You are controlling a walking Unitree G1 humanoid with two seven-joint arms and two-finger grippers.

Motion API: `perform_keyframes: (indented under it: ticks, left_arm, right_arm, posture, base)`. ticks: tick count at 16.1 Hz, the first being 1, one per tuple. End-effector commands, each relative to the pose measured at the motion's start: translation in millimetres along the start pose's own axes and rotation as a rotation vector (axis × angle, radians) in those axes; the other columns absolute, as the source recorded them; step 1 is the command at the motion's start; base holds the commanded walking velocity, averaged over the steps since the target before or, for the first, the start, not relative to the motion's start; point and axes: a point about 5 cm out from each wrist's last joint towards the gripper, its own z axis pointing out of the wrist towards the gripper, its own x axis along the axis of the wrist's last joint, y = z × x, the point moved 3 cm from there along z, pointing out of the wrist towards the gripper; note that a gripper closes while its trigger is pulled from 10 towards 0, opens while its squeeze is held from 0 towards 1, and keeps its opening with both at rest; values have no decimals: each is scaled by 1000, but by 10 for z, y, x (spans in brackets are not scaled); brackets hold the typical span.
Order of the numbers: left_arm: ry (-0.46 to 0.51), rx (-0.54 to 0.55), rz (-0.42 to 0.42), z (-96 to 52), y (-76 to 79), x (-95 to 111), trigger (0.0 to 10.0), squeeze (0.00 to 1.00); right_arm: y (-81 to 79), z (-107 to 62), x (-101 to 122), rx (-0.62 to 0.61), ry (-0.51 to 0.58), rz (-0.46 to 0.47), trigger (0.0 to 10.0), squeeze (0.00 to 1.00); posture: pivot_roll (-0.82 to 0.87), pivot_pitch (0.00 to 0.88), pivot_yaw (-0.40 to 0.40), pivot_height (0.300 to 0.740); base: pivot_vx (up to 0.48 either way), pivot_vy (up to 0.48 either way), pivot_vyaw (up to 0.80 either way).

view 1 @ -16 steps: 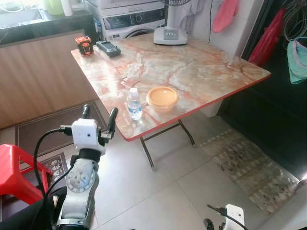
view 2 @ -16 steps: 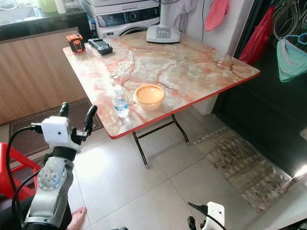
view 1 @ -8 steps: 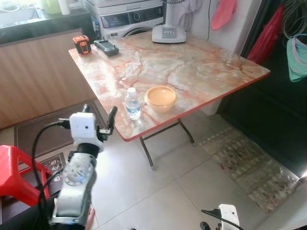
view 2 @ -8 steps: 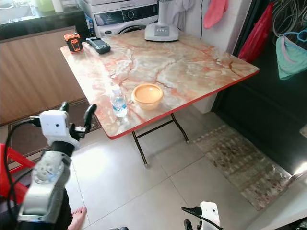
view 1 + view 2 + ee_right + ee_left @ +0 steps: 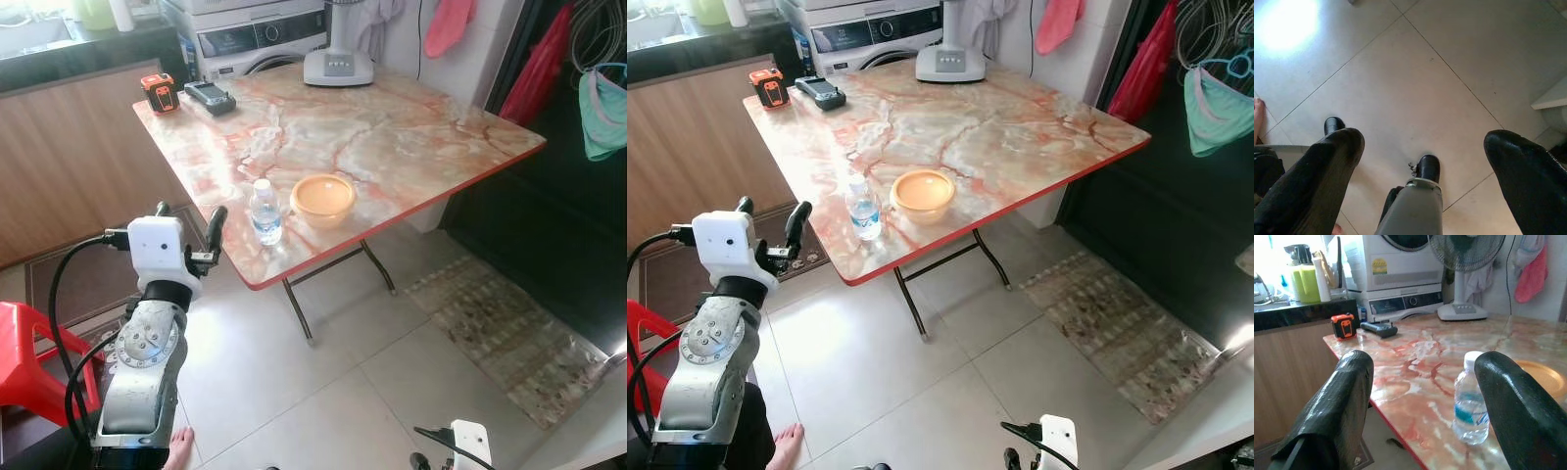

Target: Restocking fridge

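Closer now than 1 second ago, the robot has stepped toward the square marble-patterned folding table with a red edge (image 5: 392, 127), and the raised left arm has drawn level with its near corner. That puts the small clear plastic water bottle with a white cap (image 5: 265, 212) within likely reach, so I judge the approach for a pickup is nearly finished.

On the table's far side stand the white base of a pedestal fan (image 5: 338, 67), a black handheld device (image 5: 210, 97) and an orange-and-black tape measure (image 5: 158, 92). Near the front edge sits a shallow orange plastic bowl (image 5: 322, 199), just beside the bottle but apart from it.

The left gripper (image 5: 1420, 401) hovers off the table's edge, its 2 black fingers spread wide and empty; the wrist view puts the bottle close to 1 finger rather than centred in the gap. The right gripper (image 5: 1425, 181) hangs low over the pale tiled floor (image 5: 1415, 73), also spread and empty.

A bare foot (image 5: 179, 447) shows beside the robot.
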Motion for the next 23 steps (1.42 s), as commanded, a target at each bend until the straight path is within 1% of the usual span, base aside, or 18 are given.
perform_keyframes:
  ticks: [1,2,3,7,9,10,13,16,23]
  left_arm:
    - [13,-13,7,6,31,57,10000,0]
    - [18,-10,3,17,27,80,10000,0]
    - [23,-14,-3,22,30,100,10000,0]
    - [28,-22,-7,27,48,134,10000,0]
    - [34,-24,-8,45,64,160,10000,0]
    - [44,-23,-7,53,56,194,10000,0]
    - [44,-17,-4,51,42,207,10000,0]
    - [44,-11,-9,51,40,217,10000,0]
    - [58,1,-7,56,38,277,10000,0]
  right_arm:
    - [12,-5,-34,-16,1,34,10000,0]
    - [16,-6,-39,-23,2,40,10000,0]
    - [11,-6,-33,-11,1,13,10000,0]
    - [7,-8,-53,-14,-1,25,10000,0]
    - [2,-8,-66,-1,-23,-27,10000,0]
    - [-3,-8,-69,2,-19,-9,10000,0]
    - [-7,-8,-65,5,-14,0,10000,0]
    - [-20,-6,-56,19,-15,-11,10000,0]
    - [-21,-6,-45,30,-15,-22,10000,0]
  posture:
    - [170,35,41,740]
    - [170,31,43,740]
    - [170,30,42,740]
    - [169,26,47,740]
    - [175,21,46,740]
    - [187,27,40,740]
    - [187,34,38,740]
    - [191,52,36,740]
    - [197,61,30,740]
  base:
    - [0,0,0]
    - [0,0,0]
    - [0,0,0]
    - [247,0,0]
    - [246,0,0]
    - [262,0,0]
    - [262,0,0]
    - [264,0,0]
    - [265,0,0]
